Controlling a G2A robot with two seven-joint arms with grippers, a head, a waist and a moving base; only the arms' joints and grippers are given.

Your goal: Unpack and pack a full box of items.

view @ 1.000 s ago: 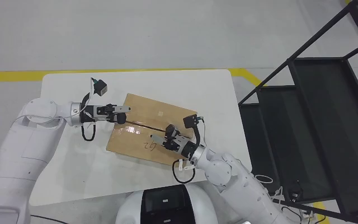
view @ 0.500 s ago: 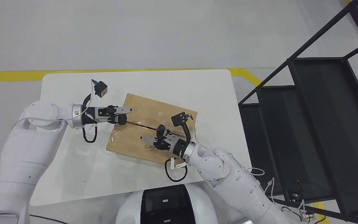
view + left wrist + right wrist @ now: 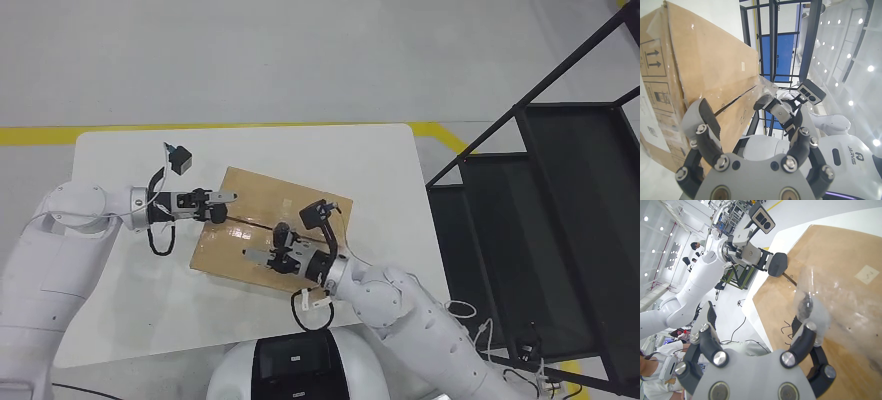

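Where the white table (image 3: 300,150) has its middle, one brown cardboard box (image 3: 300,215) lies skewed, its two top flaps shut and meeting in a dark seam along its length. A scrawled pen mark and a small pale sticker show on top, and printed arrows mark its end wall. One strip of clear tape (image 3: 810,289) covers part of the seam; its loose, crumpled end clings to one finger of the right gripper (image 3: 270,247). There are two grippers at the box. The left arm lies low across the table, the left gripper (image 3: 222,204) at the box's end by the seam, with fingers spread wide and nothing between them, one pad at the top edge. The right arm bends in from the near side, its gripper over the top of the box, fingers likewise wide apart and clamping nothing.
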